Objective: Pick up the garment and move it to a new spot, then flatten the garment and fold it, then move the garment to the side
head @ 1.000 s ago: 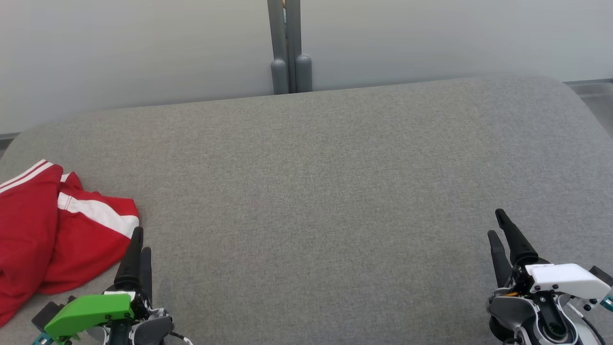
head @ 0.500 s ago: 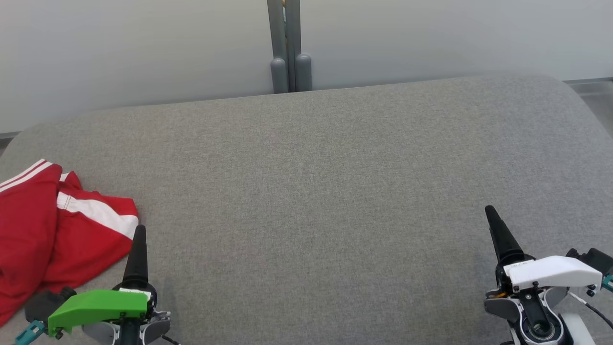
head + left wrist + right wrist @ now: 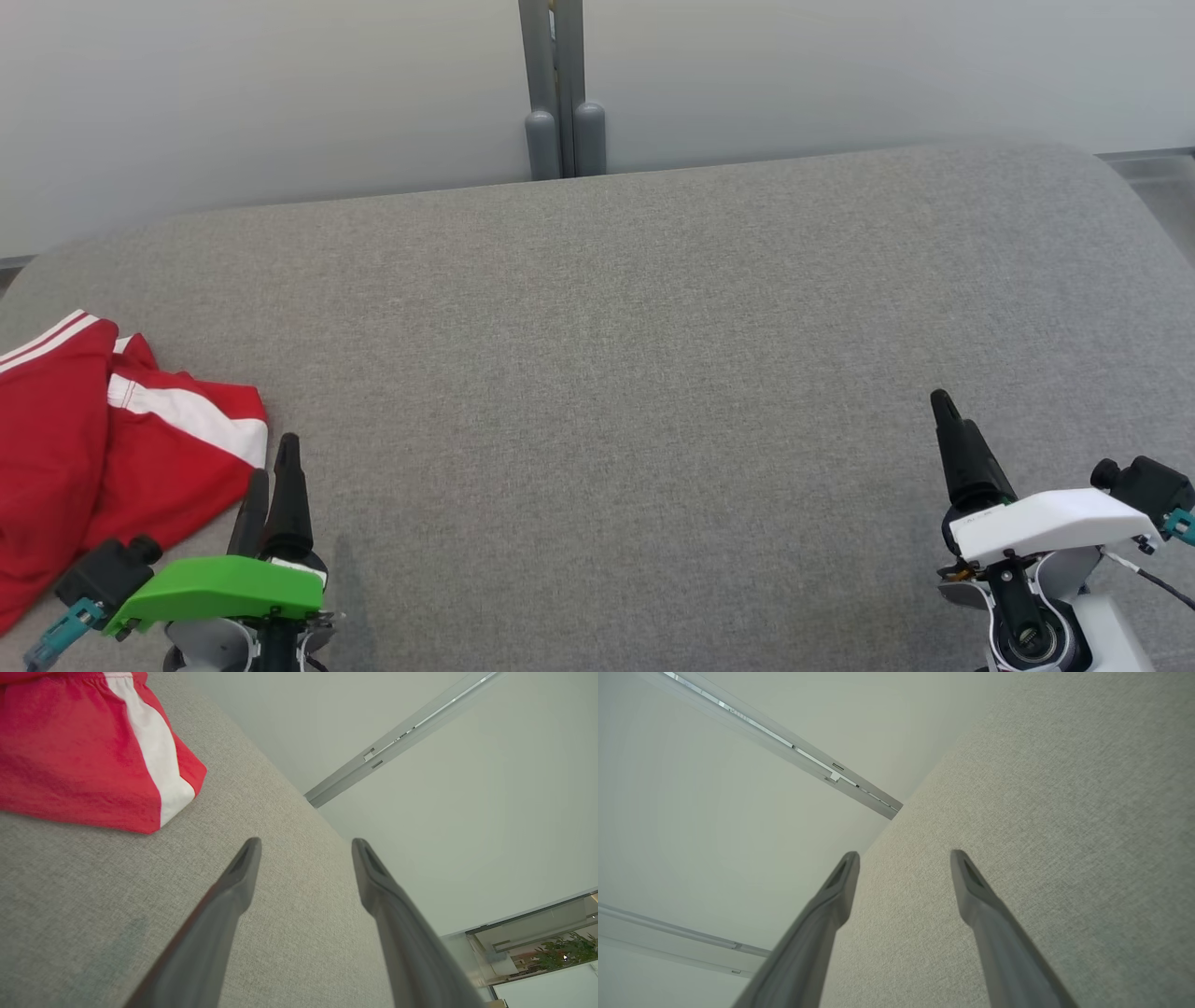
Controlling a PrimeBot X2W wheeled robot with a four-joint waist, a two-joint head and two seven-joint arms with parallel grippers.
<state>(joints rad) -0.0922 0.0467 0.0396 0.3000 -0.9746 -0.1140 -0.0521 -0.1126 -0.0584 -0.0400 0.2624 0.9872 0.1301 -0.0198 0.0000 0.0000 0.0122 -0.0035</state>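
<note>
garment: crumpled red fabric garment with white stripes (image 3: 89,448) lies at 8 o'clock on the grey upholstered surface (image 3: 607,355) | left gripper (image 3: 274,458): 7 o'clock, fingers spread apart, just beside the garment's 4 o'clock edge | right gripper (image 3: 952,411): 4 o'clock, fingers spread apart, well clear of it

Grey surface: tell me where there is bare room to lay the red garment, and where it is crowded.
Bare: the middle of the grey surface, between the red garment at its left edge and the right edge, from the grey posts behind to the right gripper. Crowded: the near-left corner, left gripper beside the garment.
</note>
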